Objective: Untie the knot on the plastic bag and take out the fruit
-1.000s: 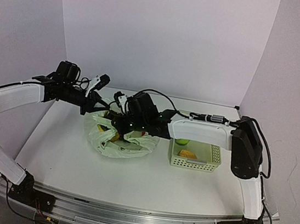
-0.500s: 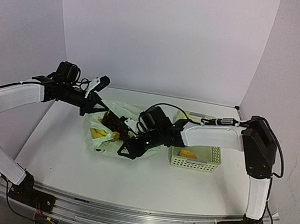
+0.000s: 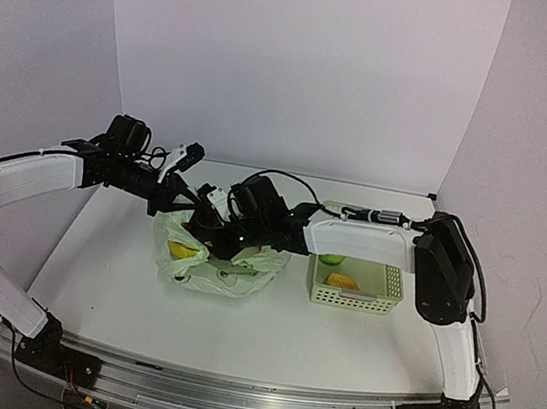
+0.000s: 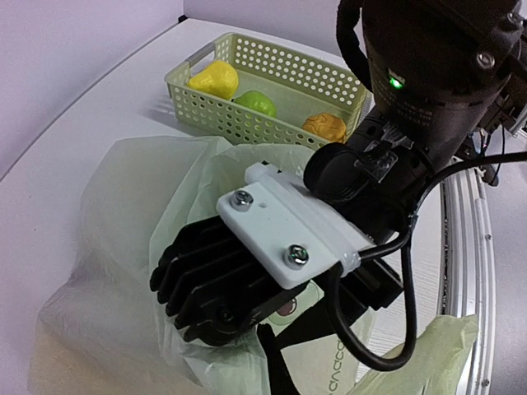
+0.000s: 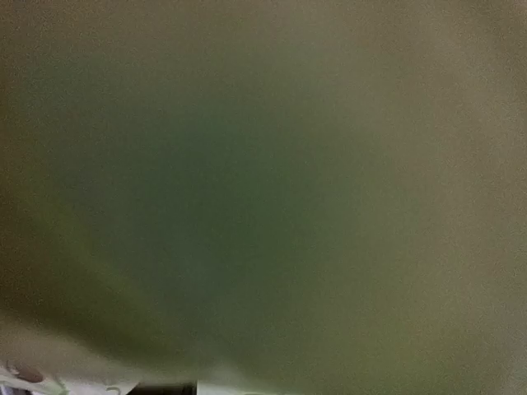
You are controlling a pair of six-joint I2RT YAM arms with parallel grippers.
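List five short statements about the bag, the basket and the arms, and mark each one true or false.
1. The basket holds a yellow pear, a green fruit and an orange fruit. True.
2. In the top view the basket stands left of the plastic bag. False: it stands to the right of it.
3. The right gripper reaches into the bag. True.
4. The right wrist view shows fruit sharply. False: it shows only a greenish blur.
5. A yellow fruit lies in the bag. True.
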